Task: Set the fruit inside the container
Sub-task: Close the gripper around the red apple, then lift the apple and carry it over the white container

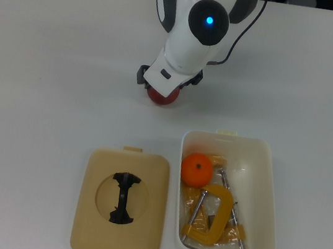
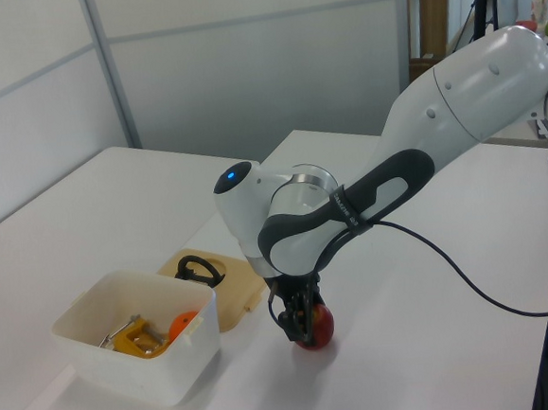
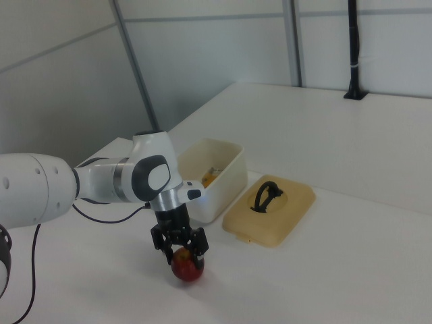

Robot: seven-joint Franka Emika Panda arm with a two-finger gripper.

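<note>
Hand (image 3: pixel 181 254) spread wide around the smooth round apple (image 3: pixel 187 267); glossy orange (image 1: pixel 196 170) in white tub (image 1: pixel 268 196).

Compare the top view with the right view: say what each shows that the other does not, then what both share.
Only the top view looks fully into the container, showing the orange against its wall on the top view's left, beside yellow-orange clamps. Only the right view shows the gripper from the side, its fingers straddling the apple on the table; the top view hides most of the apple under the arm. Both show the tan lid lying flat beside the container, black handle up.
</note>
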